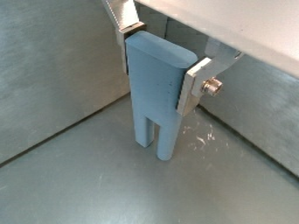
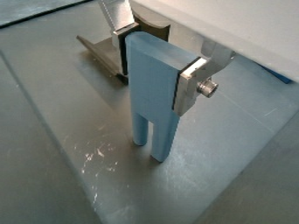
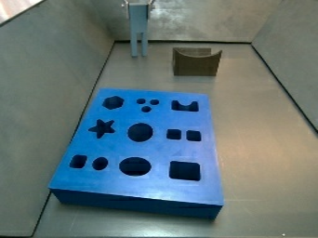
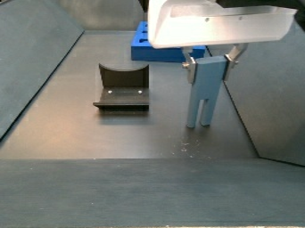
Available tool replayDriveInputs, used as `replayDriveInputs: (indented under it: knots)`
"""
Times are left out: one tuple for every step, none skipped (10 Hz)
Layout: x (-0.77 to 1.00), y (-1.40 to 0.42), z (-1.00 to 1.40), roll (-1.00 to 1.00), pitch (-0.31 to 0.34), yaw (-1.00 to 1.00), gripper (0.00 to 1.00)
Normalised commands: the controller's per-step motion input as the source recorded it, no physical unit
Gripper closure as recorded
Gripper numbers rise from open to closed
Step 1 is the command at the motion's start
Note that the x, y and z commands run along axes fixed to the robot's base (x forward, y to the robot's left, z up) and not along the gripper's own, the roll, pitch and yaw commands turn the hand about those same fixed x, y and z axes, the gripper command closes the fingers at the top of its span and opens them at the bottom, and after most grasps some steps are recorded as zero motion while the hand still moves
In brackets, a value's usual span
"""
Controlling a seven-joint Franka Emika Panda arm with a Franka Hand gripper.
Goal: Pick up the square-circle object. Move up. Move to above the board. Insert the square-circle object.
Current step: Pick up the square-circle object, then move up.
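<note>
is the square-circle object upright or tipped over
Upright: the square-circle object stands prongs down on the floor, its top clamped in the gripper.

The tool point(image 4: 210, 61) has flat silver finger plates, a screw, white housing.

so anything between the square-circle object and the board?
Nothing visible. The gripper holds the square-circle object upright, prongs down near the floor at the far end. The dark notched block sits off to the side, not on the line to the board.
</note>
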Motion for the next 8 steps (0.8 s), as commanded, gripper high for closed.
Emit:
replayDriveInputs:
  knots:
    - [0.00,0.00,0.00,0.00,0.000,0.00,1.00]
    - [0.00,0.00,0.00,0.00,0.000,0.00,1.00]
    - [0.00,0.00,0.00,0.00,0.000,0.00,1.00]
    - [0.00,0.00,0.00,0.00,0.000,0.00,1.00]
    - [0.00,0.00,0.83,0.00,0.000,0.00,1.00]
    - [-0.04,-0.02,0.79,0.01,0.027,-0.03,1.00]
    - [-0.05,-0.02,0.69,0.01,0.047,-0.03,1.00]
    - [-0.04,-0.01,0.54,0.02,0.051,-0.03,1.00]
